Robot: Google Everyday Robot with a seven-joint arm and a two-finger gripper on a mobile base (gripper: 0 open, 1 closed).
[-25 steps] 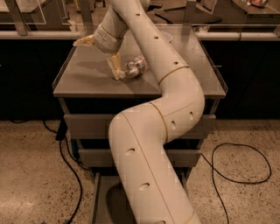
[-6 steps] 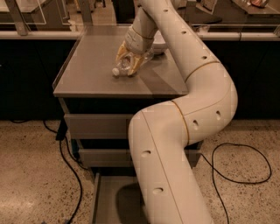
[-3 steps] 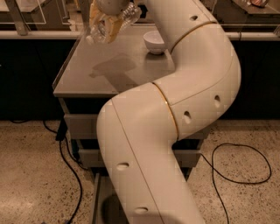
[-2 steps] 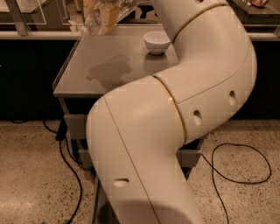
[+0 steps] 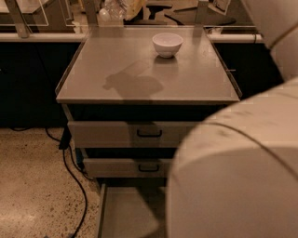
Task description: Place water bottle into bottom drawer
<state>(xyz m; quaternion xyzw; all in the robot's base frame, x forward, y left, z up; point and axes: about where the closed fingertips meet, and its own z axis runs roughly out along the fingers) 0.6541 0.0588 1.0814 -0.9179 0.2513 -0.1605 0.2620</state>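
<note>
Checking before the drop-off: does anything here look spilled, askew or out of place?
Nothing stands out. The white bowl sits upright on the cabinet top, with no spill. The bottom drawer is pulled open as the task needs. The gripper, at the view's top edge, holds the water bottle above the cabinet's rear.

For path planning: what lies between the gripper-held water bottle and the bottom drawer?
Camera view: the gripper holds the water bottle at the top edge; below come the cabinet top and two upper drawers.
</note>
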